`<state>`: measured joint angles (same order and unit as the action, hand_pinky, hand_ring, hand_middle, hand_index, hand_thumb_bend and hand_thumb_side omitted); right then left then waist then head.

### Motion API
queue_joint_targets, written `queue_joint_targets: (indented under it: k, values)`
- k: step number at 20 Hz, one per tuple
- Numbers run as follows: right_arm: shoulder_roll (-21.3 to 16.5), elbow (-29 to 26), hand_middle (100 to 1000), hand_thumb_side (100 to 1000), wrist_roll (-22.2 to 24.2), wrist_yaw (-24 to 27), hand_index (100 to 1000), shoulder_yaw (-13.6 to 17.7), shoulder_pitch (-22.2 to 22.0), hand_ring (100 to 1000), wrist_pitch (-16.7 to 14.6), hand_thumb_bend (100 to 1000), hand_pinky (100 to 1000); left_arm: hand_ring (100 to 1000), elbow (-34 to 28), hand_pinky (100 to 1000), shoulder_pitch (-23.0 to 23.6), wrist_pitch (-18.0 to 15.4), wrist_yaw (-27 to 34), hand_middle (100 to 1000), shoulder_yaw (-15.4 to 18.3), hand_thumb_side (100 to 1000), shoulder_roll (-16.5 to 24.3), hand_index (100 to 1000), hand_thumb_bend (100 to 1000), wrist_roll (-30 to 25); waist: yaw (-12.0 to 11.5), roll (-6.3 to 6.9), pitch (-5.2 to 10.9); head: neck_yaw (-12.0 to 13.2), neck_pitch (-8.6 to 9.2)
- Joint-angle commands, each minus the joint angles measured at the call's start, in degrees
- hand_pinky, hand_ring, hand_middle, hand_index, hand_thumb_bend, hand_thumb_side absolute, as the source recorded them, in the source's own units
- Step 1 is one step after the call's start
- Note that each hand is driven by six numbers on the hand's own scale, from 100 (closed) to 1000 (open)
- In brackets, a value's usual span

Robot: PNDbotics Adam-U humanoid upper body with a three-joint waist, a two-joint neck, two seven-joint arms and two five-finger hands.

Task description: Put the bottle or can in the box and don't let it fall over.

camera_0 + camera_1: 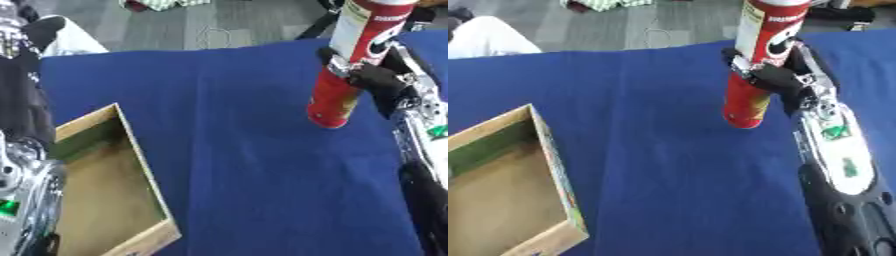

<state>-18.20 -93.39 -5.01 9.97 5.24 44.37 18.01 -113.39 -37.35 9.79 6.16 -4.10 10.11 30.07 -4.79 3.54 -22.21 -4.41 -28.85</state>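
A broad table covered in deep blue cloth [667,175] fills nearly everything below the robot's right hand, running off to the left and down toward the robot's body. Well away to the left of that hand, and lower in the view, sits an open shallow cardboard box [144,165] with tan walls and a brown floor, one inner side showing green — nothing lies inside the part that shows. The robot's left arm [22,150], black above and silver lower down, stands at the left edge right beside the box; its hand is partly in sight.

The right arm comes in from the lower right, silver-plated with green marks, and ends in the black right hand [776,77]. Its fingers are curled round the middle of a tall red cylindrical snack can [754,60] with a pale panel and white lettering up its side. The can stands nearly upright, tilted a little, its top cut off by the upper edge of the view. Its red bottom end hangs just below the hand — whether it touches the cloth or floats a shade above it, I cannot tell. The can is far from the box, with bare blue cloth between them.
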Motion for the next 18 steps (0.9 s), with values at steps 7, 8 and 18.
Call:
queue_joint_targets:
  k: [7,8,18]
  values:
    - [-5.3,-5.0,537,100,-0.2,2.3,533,-1.8,3.1,867,0.1,100,1000,677,-1.2,873,6.3,-4.8,2.5,827,4.3,639,8.4,753,100,4.4,-0.9,-0.88,3.65,-1.7,-1.98]
    - [-5.5,-5.5,531,100,-0.1,2.6,526,-2.1,3.5,863,0.3,100,1000,672,-1.2,872,7.5,-4.9,2.5,824,4.7,638,9.2,752,100,4.8,-1.0,-0.99,3.85,-1.9,-2.15]
    - [-4.3,-9.3,519,100,0.8,7.2,512,-6.5,7.2,847,3.8,100,1000,664,-1.2,867,16.2,-7.4,2.8,821,7.4,631,13.8,749,100,8.4,-0.8,-2.28,6.55,-0.4,-4.96]
